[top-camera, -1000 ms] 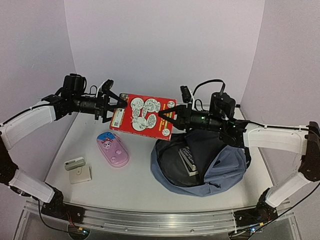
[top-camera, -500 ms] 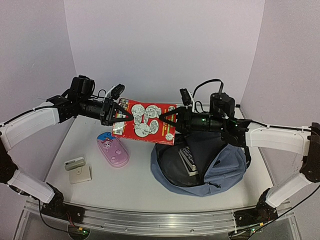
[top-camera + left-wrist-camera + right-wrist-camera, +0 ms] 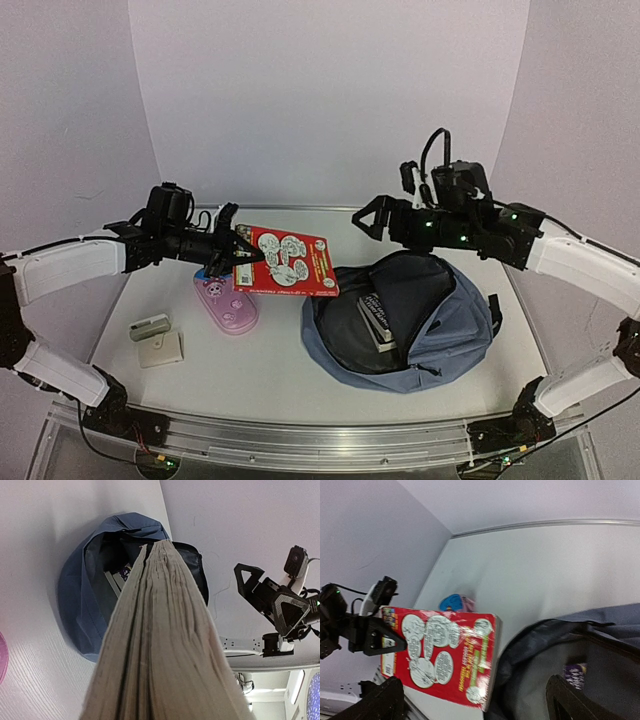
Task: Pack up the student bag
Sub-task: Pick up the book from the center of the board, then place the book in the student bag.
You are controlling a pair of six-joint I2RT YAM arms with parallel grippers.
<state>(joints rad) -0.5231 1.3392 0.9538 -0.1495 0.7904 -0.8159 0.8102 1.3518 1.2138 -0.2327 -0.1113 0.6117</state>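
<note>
The student bag lies open at the table's centre right, slate blue with a dark lining and books inside. My left gripper is shut on the left edge of a red book, holding it nearly flat in the air just left of the bag. In the left wrist view the book's page edges fill the middle and hide my fingers, with the bag beyond. My right gripper hangs open above the bag's far rim, apart from the book; its fingertips frame empty space.
A pink cartoon pencil case lies under the held book's left part. A small white case and a pale card-like box sit at the near left. Walls close in on three sides.
My left gripper shut on the book's left edge. My right gripper opened, released the book and drew back up to the right. The book has dropped lower and lies flatter.
</note>
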